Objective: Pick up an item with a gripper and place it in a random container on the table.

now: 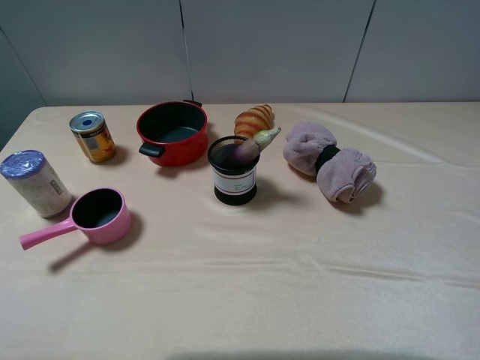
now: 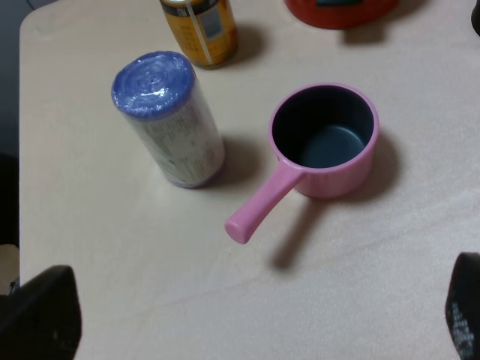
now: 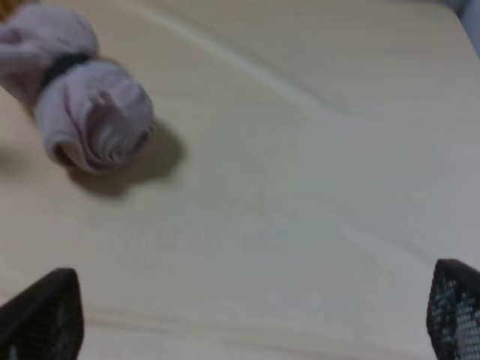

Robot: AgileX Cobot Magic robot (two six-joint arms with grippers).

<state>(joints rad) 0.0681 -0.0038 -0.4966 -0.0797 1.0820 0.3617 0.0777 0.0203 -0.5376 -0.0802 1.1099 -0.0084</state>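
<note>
The dark purple eggplant (image 1: 252,147) stands tilted inside the black wire-mesh cup (image 1: 233,178), with its pale, green-tipped end sticking out over the rim toward the right. The cup stands on the beige table (image 1: 300,285) near the middle. Neither arm shows in the exterior high view. My left gripper (image 2: 255,322) is open and empty, its fingers (image 2: 41,315) wide apart above the table's left part. My right gripper (image 3: 247,315) is open and empty, its fingers (image 3: 454,307) wide apart over bare cloth. The eggplant is out of both wrist views, and only a sliver of the cup shows at the left one's upper right edge.
A red pot (image 1: 173,132), a golden croissant (image 1: 253,120) and a yellow can (image 1: 93,136) stand at the back. A pink saucepan (image 1: 99,216) (image 2: 324,142) and a blue-lidded canister (image 1: 34,183) (image 2: 169,120) are at the left. A rolled mauve towel (image 1: 331,162) (image 3: 82,97) lies at the right.
</note>
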